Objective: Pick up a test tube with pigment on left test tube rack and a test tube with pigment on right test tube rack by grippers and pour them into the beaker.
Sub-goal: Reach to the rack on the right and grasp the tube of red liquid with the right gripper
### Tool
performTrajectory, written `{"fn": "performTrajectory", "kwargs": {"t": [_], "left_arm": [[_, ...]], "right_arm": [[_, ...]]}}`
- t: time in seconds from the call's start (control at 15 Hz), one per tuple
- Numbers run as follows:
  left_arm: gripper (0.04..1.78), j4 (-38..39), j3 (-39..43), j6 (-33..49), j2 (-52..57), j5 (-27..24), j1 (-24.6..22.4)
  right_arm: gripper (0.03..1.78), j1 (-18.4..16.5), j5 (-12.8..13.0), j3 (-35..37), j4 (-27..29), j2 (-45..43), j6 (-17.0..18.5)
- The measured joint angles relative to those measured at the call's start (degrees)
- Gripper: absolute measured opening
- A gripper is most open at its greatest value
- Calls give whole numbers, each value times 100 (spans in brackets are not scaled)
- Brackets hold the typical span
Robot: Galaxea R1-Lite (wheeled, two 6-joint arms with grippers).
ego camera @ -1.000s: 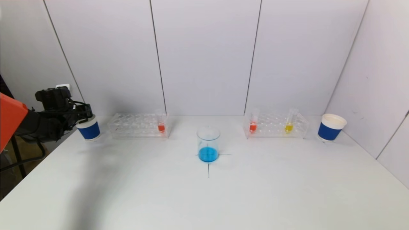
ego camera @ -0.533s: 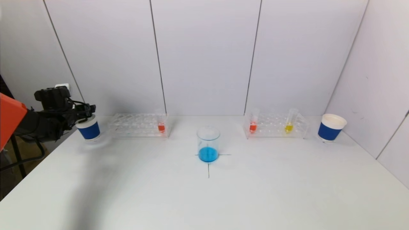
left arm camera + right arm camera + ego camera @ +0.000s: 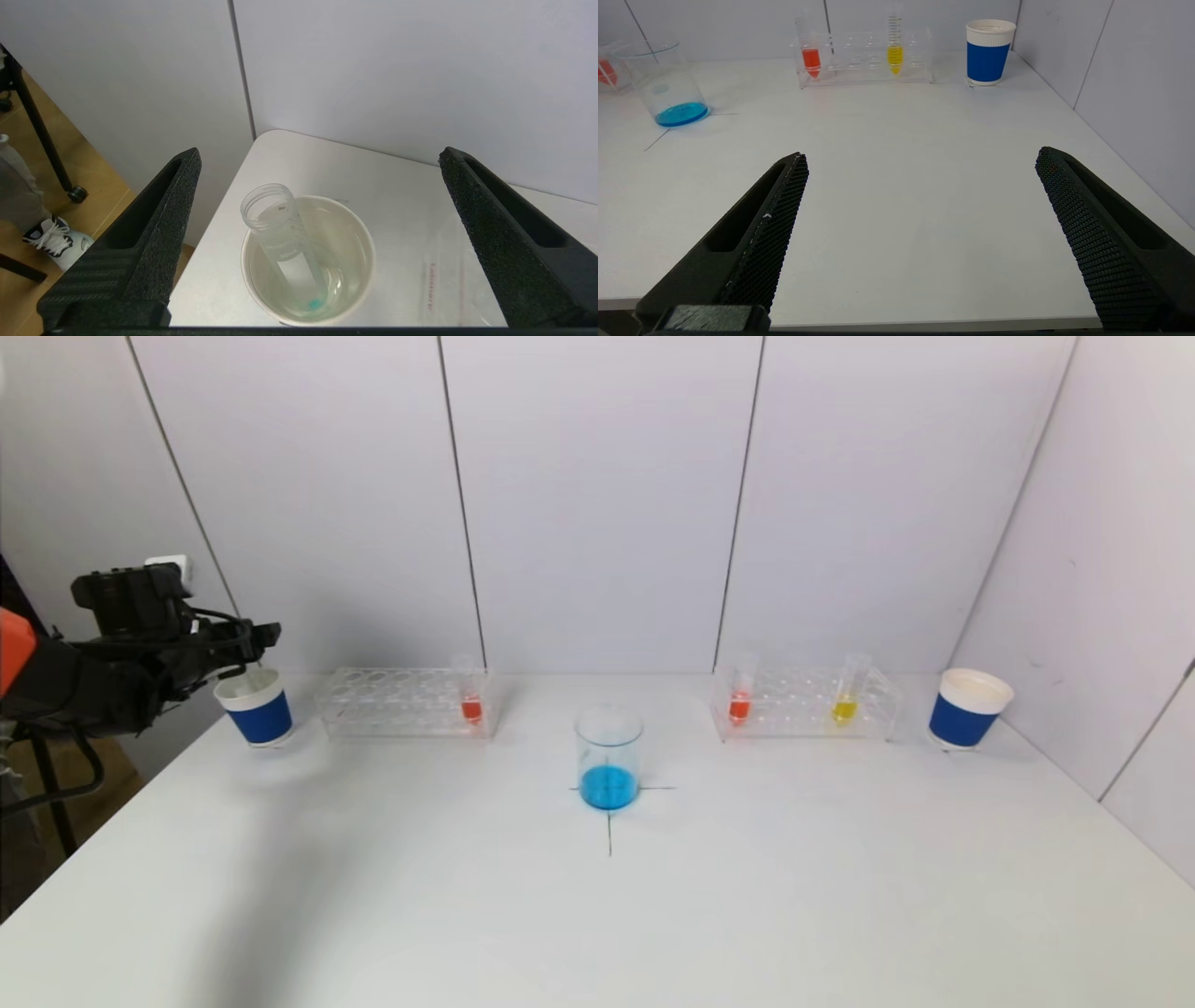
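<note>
My left gripper (image 3: 261, 637) hangs open just above the left blue paper cup (image 3: 258, 711). In the left wrist view the gripper (image 3: 320, 151) is wide open and empty over that cup (image 3: 362, 242). An empty clear test tube (image 3: 279, 235) with a blue trace at its tip leans inside the cup. The left rack (image 3: 392, 703) holds one red tube (image 3: 471, 698). The right rack (image 3: 808, 707) holds a red tube (image 3: 739, 698) and a yellow tube (image 3: 846, 693). The beaker (image 3: 609, 756) holds blue liquid at the table's centre. My right gripper (image 3: 920, 154) is open, empty, well above the table's near right edge.
A second blue paper cup (image 3: 967, 709) stands at the far right, beside the right rack. White wall panels close the back and right sides. The table's left edge runs just beyond the left cup, with floor and a stand leg (image 3: 42, 135) below.
My left gripper has risen a little over the left cup, so the cup's rim now shows below it. Nothing else has moved.
</note>
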State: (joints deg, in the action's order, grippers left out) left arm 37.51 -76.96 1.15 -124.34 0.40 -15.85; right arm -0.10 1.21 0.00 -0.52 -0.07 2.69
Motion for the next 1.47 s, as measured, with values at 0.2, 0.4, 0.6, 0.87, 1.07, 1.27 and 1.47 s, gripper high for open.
{"fn": "performTrajectory", "kwargs": {"t": [0.2,0.4,0.6,0.87,1.07,1.27,1.47], "left_arm": [[177,-215,588,0,877,-124,144],[177,-289,1484,-21,1977,-163,364],[177,-469,2382,-27,3168,-155,758],[177,-973,3348,-52,4756,-20,1150],[177,-1345,4008,-208,5943,63,1217],[177,-1926,4648,-327,7186,94,1239],[177,-2581,5125,-351,8327,0,1246]], "right_arm": [[177,0,0,0,0,0,2],[177,0,2,0,1,0,2],[177,0,2,0,-2,0,2],[177,0,0,0,-2,0,2],[177,0,0,0,-2,0,2],[177,0,2,0,1,0,0],[177,0,2,0,0,0,2]]}}
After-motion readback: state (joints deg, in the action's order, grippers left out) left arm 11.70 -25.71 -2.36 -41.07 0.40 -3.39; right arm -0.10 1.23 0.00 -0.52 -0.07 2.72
